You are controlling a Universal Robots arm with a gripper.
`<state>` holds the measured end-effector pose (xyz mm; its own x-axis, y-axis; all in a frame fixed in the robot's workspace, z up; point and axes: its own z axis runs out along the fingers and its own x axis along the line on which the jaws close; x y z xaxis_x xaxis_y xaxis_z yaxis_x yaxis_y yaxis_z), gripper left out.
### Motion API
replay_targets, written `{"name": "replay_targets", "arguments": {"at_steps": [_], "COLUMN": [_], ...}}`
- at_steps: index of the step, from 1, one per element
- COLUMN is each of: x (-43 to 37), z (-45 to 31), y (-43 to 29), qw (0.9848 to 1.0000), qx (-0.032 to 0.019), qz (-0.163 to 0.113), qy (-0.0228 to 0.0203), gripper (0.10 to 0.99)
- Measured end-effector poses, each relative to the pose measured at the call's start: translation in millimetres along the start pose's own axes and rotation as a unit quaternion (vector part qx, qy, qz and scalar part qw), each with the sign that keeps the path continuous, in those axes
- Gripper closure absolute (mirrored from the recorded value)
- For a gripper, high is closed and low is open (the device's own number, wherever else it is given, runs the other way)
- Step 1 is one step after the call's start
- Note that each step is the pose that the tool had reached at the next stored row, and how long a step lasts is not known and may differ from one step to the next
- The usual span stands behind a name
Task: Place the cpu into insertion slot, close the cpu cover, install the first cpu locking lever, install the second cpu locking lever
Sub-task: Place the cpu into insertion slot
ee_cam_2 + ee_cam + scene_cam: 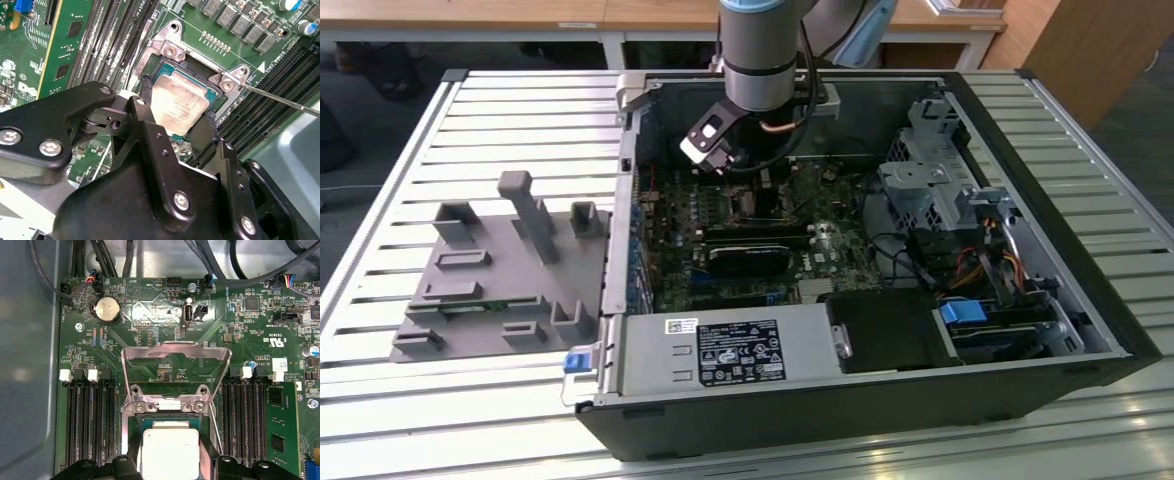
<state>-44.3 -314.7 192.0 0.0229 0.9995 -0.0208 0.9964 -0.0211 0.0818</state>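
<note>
A black sticker (736, 352) with small white words and signs sits on the grey metal box (654, 362), low in the middle of the exterior view. A little white sticker (682, 325) is just beside it. In the first wrist view, tiny white letters cover the green circuit board (112, 360).

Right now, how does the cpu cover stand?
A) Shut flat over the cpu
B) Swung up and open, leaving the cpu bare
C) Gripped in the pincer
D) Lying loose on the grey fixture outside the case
B: in the first wrist view the cpu cover stands raised on its hinge, and the cpu sits uncovered between the fingers of the pincer.
</note>
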Motion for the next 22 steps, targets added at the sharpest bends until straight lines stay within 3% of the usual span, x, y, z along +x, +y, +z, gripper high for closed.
{"name": "replay_targets", "arguments": {"at_steps": [10,12,13,22], "x": [0.1,0.1,0.1,0.0], "z": [0.4,0.5,0.5,0.3], "y": [0.4,0.5,0.5,0.7], "qw": [1.0,1.0,1.0,1.0], "qx": [-0.0002,-0.0002,-0.0001,0.0], "qz": [0.0,0.0,0.0,0.0], "qy": [0.0001,0.0002,0.0002,0.0001], "gripper": [0.545,0.533,0.471,0.471]}}
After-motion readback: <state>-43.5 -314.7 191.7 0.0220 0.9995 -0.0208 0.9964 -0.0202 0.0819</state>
